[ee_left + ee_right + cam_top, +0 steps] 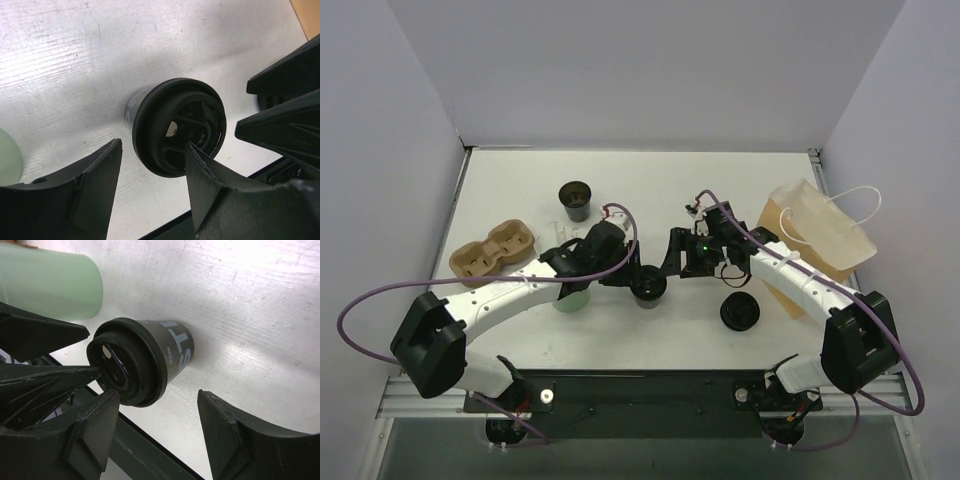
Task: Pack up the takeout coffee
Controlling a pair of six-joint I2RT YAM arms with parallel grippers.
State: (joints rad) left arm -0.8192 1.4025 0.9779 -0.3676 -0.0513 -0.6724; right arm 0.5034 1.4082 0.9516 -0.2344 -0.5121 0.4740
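Only the right wrist view shows white lettering (179, 341) on the coffee cup (152, 352). Left tool (155, 147) and right tool (157, 396) stand open beside it, holding nothing.

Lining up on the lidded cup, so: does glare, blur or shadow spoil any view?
Left wrist: table glares upper left, lidded cup sharp. Right wrist: bright sheen on the table, cup lettering readable. Top external: even light, cup small in frame.
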